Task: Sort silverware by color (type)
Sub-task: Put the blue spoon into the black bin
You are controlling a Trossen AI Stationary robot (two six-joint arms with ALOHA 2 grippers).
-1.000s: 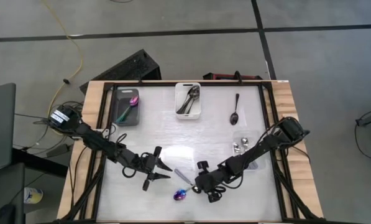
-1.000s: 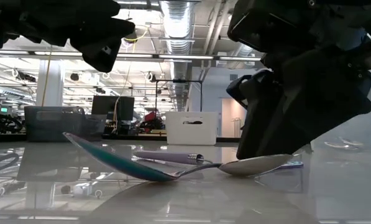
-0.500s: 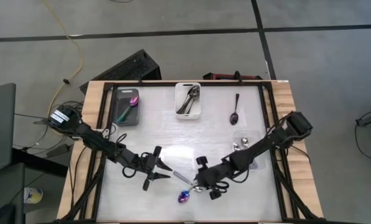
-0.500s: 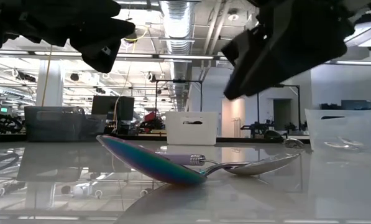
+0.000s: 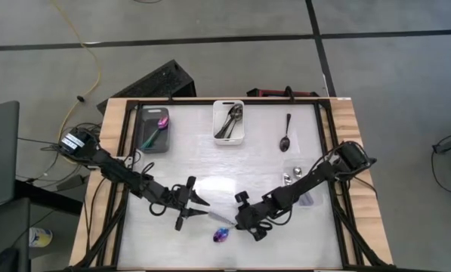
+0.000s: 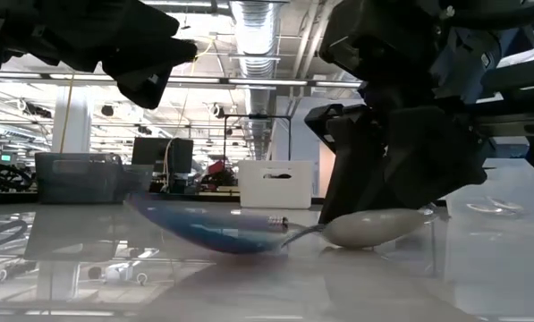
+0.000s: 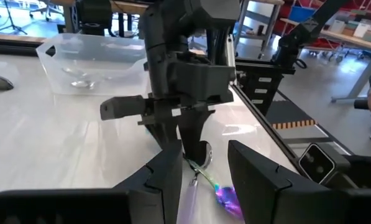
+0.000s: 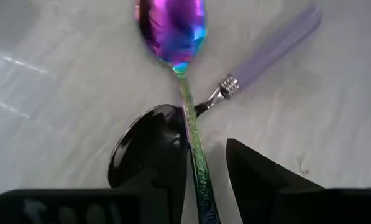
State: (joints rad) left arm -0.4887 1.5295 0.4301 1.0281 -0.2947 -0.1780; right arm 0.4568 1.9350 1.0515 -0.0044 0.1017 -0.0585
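A grey bin [image 5: 153,128] sits at eleven o'clock on the white surface [image 5: 210,162], a white bin [image 5: 229,136] at twelve, and a clear bin [image 5: 307,198] near four. A yellow cable [image 5: 89,57] crosses the floor.

Right claw [image 6: 401,192] over two crossed spoons [image 6: 275,234] on table [image 6: 481,277].

bins [image 5: 229,138]: 3 | table spoons [image 5: 220,235]: 3 | arms: 2
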